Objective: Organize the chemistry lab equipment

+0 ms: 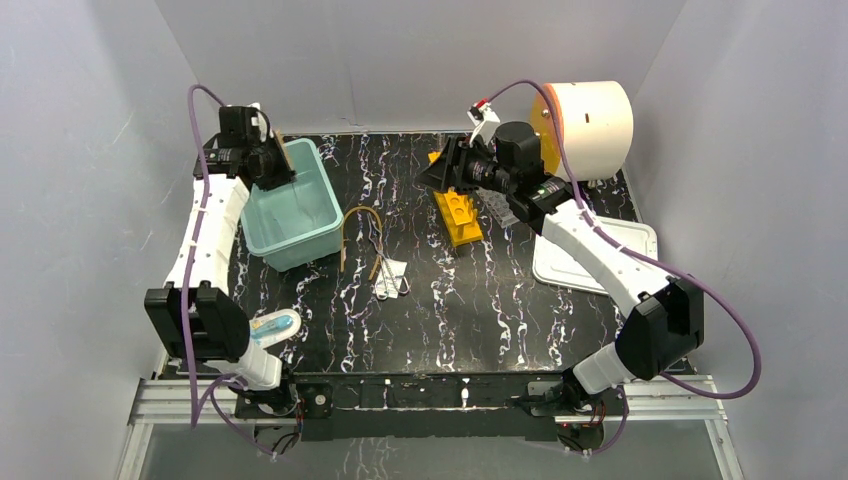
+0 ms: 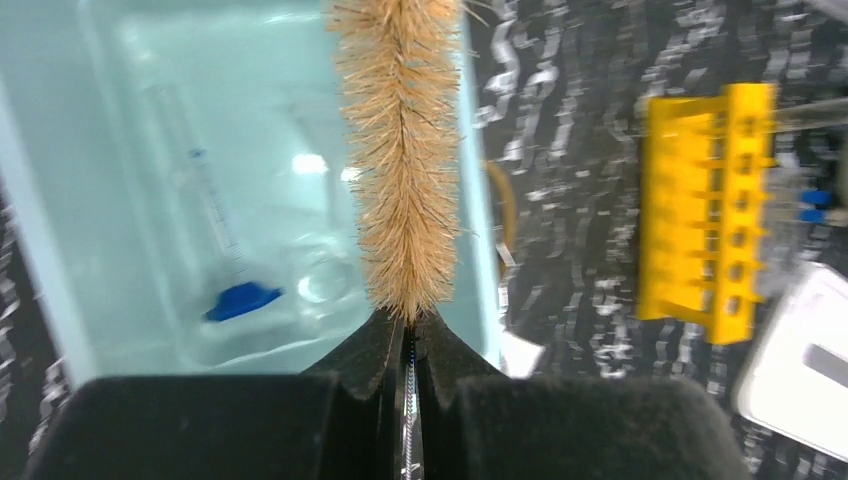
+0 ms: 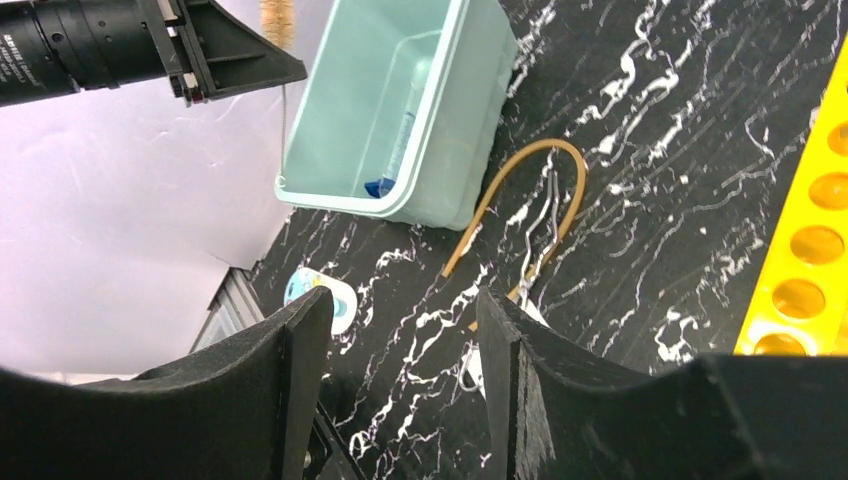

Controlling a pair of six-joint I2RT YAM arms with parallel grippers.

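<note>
My left gripper [image 2: 408, 325] is shut on the twisted wire stem of a tan bristle brush [image 2: 400, 150] and holds it over the teal bin [image 2: 120, 250]. From above, it [image 1: 272, 165] is over the bin's back left corner [image 1: 300, 215]. A clear tube with a blue cap [image 2: 240, 298] lies in the bin. My right gripper [image 3: 400, 310] is open and empty, raised over the back end of the yellow rack [image 1: 457, 215]. The amber rubber tube [image 1: 362, 215] and the metal tongs [image 1: 385, 272] lie on the table between bin and rack. The clear plastic rack [image 1: 500, 208] stands beside the yellow one.
A white tray [image 1: 600, 255] lies at the right. A large white cylinder with an orange end [image 1: 585, 115] stands at the back right. A small blue and white item [image 1: 275, 325] lies near the left arm's base. White walls close in on three sides.
</note>
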